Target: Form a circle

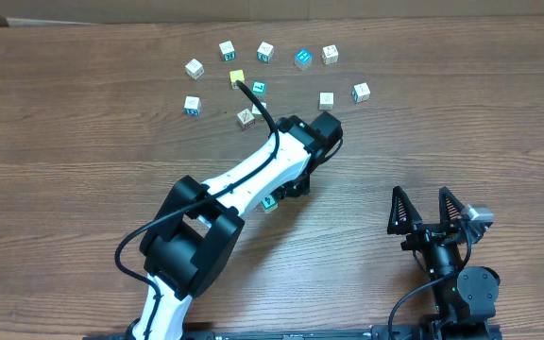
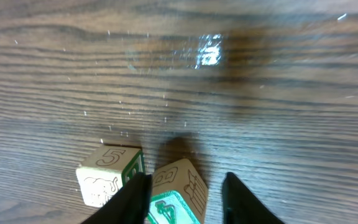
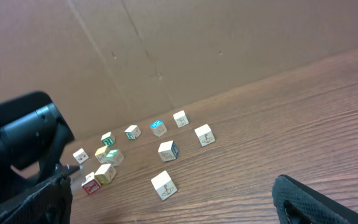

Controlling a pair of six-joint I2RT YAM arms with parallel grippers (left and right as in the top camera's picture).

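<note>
Small wooden letter blocks lie in a loose arc at the far middle of the table, from one block (image 1: pixel 194 68) on the left to another (image 1: pixel 361 92) on the right; several more (image 1: pixel 246 117) sit inside the arc. My left gripper (image 2: pixel 185 180) hangs low over the table with a green-faced block (image 2: pixel 178 198) between its fingers. The left finger touches it, the right finger (image 2: pixel 238 196) stands apart, and the gripper is closing. A block with a 5 and an elephant (image 2: pixel 107 174) sits just to its left. In the overhead view the left arm (image 1: pixel 253 175) hides most of this; only a teal-edged block (image 1: pixel 269 201) shows. My right gripper (image 1: pixel 428 203) rests open and empty at the near right.
A cardboard wall (image 3: pixel 185 50) closes the table's far side. The right wrist view shows the blocks spread ahead, the nearest being a white one (image 3: pixel 165 185). The left arm's black cable (image 1: pixel 258 104) arches over the inner blocks.
</note>
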